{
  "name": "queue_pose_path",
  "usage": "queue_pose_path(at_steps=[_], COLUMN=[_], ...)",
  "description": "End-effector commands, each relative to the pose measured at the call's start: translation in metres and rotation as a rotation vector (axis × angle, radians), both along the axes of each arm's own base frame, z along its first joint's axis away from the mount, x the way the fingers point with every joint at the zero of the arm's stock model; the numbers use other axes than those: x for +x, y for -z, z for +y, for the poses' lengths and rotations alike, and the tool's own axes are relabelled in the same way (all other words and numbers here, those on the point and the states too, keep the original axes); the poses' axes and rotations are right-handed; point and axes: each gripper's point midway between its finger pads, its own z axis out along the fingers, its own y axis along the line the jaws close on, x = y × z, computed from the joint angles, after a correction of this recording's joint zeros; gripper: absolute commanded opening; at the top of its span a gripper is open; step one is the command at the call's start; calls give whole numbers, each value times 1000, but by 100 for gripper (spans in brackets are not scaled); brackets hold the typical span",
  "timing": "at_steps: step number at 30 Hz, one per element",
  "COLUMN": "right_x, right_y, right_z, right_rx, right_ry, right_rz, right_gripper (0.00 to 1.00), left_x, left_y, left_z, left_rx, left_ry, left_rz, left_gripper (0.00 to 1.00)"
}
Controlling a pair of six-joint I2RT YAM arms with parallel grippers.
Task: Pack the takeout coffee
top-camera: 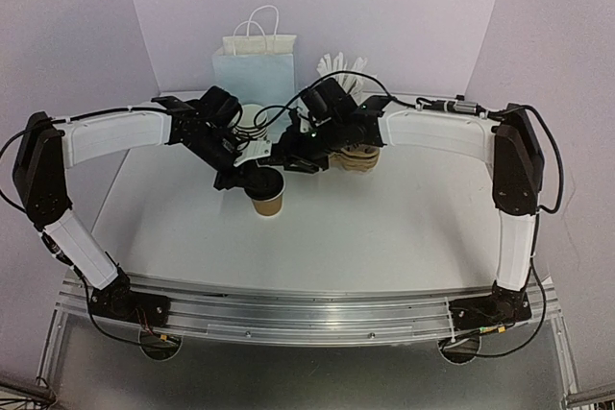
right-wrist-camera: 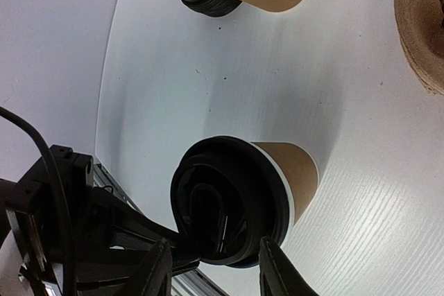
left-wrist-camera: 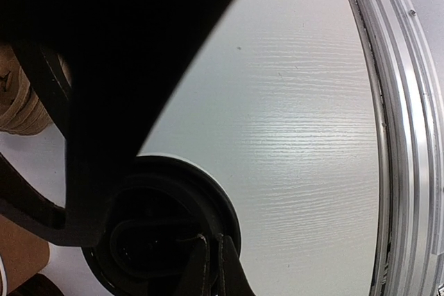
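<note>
One kraft-paper cup (top-camera: 269, 203) stands near the table's middle, with a black lid (top-camera: 260, 180) lying on its white rim. My left gripper (top-camera: 237, 176) is shut on the lid's edge; in the left wrist view the two fingers (left-wrist-camera: 201, 268) pinch the lid (left-wrist-camera: 152, 233) rim between them. My right gripper (top-camera: 294, 163) is open just right of the cup. In the right wrist view its fingers (right-wrist-camera: 158, 272) stand either side of the lid (right-wrist-camera: 229, 202), above the cup (right-wrist-camera: 295, 168), apart from both.
A stack of empty kraft cups (top-camera: 252, 120) and spare black lids (right-wrist-camera: 207, 1) sit behind. A pale blue bag (top-camera: 255, 69) stands at the back wall beside a white holder of sticks (top-camera: 341, 66). A brown pulp carrier (top-camera: 359, 156) lies under the right arm.
</note>
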Motion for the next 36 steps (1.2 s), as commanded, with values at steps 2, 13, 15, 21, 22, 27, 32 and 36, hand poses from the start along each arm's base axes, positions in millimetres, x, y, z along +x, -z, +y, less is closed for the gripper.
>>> queue_pose_path(at_steps=[2, 13, 15, 21, 22, 27, 32, 36], right_x=[-9, -14, -16, -19, -18, -12, -11, -11], right_y=[-15, -7, -4, 2, 2, 14, 20, 19], right_z=[18, 25, 27, 33, 35, 36, 38, 38], right_rx=[36, 28, 24, 15, 17, -12, -17, -17], right_ry=[-51, -70, -75, -81, -83, -64, -75, -76], right_rz=[-32, -16, -13, -10, -12, -19, -19, -21], right_gripper=[40, 40, 40, 39, 38, 35, 35, 35], left_x=[9, 2, 1, 0, 0, 4, 5, 8], left_y=[-13, -2, 3, 12, 12, 3, -11, -21], left_z=[-21, -18, -17, -14, -14, -18, -18, -19], left_rx=[-91, -58, -53, -37, -39, -53, -63, -72], left_ry=[24, 28, 33, 45, 46, 48, 56, 60], left_rz=[-39, -1, 1, -6, -5, -16, -25, -42], left_gripper=[0, 0, 0, 0, 0, 3, 14, 20])
